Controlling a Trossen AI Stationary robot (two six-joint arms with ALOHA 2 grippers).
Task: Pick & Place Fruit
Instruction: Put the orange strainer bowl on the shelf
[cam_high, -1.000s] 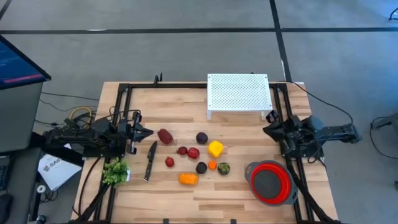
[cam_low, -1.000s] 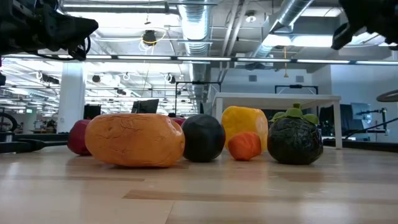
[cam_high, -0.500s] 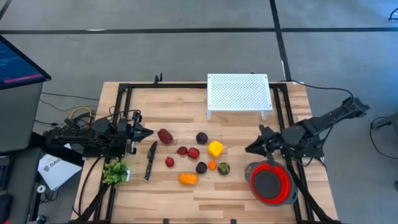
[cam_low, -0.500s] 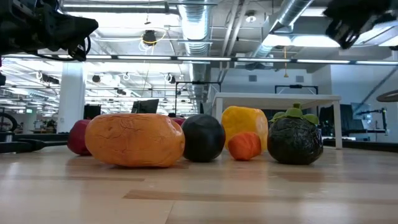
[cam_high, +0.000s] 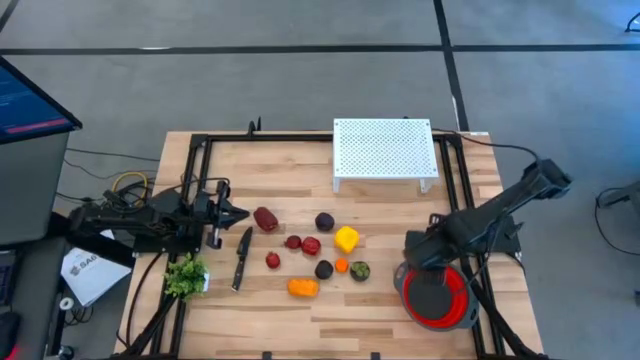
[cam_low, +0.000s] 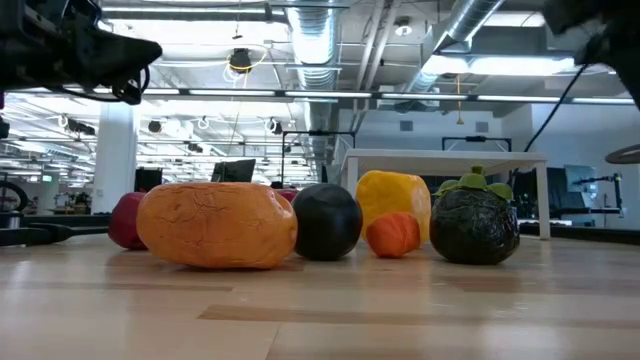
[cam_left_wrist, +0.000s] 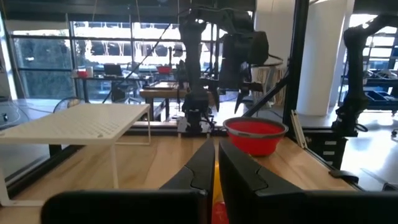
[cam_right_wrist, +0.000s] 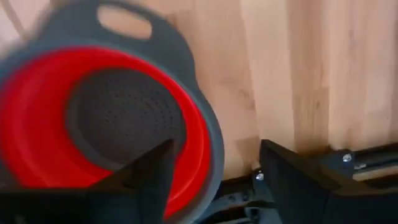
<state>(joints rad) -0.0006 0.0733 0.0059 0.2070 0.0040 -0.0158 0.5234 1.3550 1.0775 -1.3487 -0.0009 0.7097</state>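
Several small toy fruit lie in the middle of the table: a red piece (cam_high: 265, 218), a dark purple one (cam_high: 325, 221), a yellow one (cam_high: 346, 238), a big orange one (cam_high: 302, 287) and a dark green-topped one (cam_high: 359, 270). My right gripper (cam_high: 412, 250) hangs open, pointing down over the far left rim of the red colander (cam_high: 437, 295). Its wrist view shows the colander (cam_right_wrist: 106, 118) below the gripper (cam_right_wrist: 214, 171). My left gripper (cam_high: 235, 213) waits shut at the table's left, level, with the fruit ahead of it (cam_left_wrist: 214, 168).
A white perforated rack (cam_high: 385, 150) stands at the far middle. A black-handled knife (cam_high: 241, 258) and a leafy green bunch (cam_high: 185, 275) lie near the left arm. Black frame rails run along the table's left and right sides.
My right gripper has swung out from its rest at the table's right edge toward the near edge and the colander. It has tipped from level to pointing down, and has opened. The fruit and the left arm have stayed put.
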